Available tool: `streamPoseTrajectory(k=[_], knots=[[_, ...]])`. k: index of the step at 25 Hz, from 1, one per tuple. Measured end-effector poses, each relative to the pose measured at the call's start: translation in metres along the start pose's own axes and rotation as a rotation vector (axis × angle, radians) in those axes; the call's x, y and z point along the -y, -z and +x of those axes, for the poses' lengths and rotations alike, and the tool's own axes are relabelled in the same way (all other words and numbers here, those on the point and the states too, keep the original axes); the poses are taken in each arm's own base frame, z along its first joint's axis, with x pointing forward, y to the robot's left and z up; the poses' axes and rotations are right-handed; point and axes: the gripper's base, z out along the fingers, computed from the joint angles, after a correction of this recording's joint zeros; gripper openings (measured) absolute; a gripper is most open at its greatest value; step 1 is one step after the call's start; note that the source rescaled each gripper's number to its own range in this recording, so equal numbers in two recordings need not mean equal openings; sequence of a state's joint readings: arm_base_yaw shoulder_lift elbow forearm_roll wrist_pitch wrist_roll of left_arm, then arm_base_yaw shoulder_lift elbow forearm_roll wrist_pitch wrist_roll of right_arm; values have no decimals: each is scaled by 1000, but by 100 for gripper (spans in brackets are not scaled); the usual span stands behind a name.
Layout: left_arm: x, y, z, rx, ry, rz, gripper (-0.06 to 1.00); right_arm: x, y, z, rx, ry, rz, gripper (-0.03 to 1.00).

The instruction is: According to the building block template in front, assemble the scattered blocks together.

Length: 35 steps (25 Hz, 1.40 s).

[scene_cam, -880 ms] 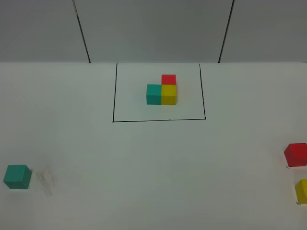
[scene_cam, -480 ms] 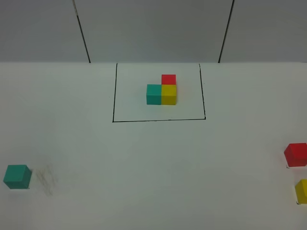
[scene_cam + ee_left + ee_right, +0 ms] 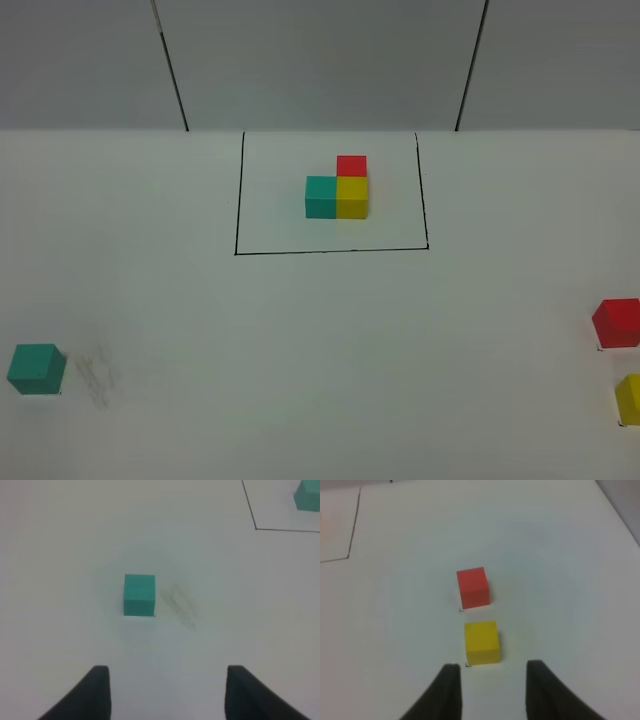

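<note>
Your high view cuts the yellow cube (image 3: 630, 398) at its edge. Your left gripper (image 3: 165, 692) is spread, with the teal cube (image 3: 139, 595) ahead of it, apart. Your right gripper (image 3: 492, 690) is spread too, with the yellow cube just ahead and the red cube (image 3: 473, 587) beyond it, both nearly square to the fingers.

Overhead: yellow block (image 3: 630, 398) at 4 o'clock, clipped by frame edge; red block (image 3: 617, 323) at 3 o'clock runs right to edge. My left gripper (image 3: 167, 672) and right gripper (image 3: 493, 666): only fingertips show, bodies cut off. Template teal cube (image 3: 307, 495) clipped at corner of left wrist view.
</note>
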<state>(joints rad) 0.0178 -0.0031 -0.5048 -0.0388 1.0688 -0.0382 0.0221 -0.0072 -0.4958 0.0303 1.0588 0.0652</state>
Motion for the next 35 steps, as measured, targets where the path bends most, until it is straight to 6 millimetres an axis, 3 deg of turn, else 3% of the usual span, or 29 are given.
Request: streamPoseTrajectory(k=[9,13,16,19,22,29,35], knots=[[0,0,-9,-10,25,-1,14,0,0,0,0,1,0,0],[2,-6,-44,-29,90,-4,14,0,0,0,1,1,0,0],[3,-22,-79,-98,98,-13,14,0,0,0,1,1,0,0],[0,-55,-107,-234,80,-57,14,0,0,0,1,0,0,0],[-3,-96,-122,-380,61,-93,14,0,0,0,1,0,0,0],[-7,-173,-120,-558,35,-121,14,0,0,0,1,1,0,0],[-10,-220,-107,-654,22,-120,15,0,0,0,1,1,0,0]])
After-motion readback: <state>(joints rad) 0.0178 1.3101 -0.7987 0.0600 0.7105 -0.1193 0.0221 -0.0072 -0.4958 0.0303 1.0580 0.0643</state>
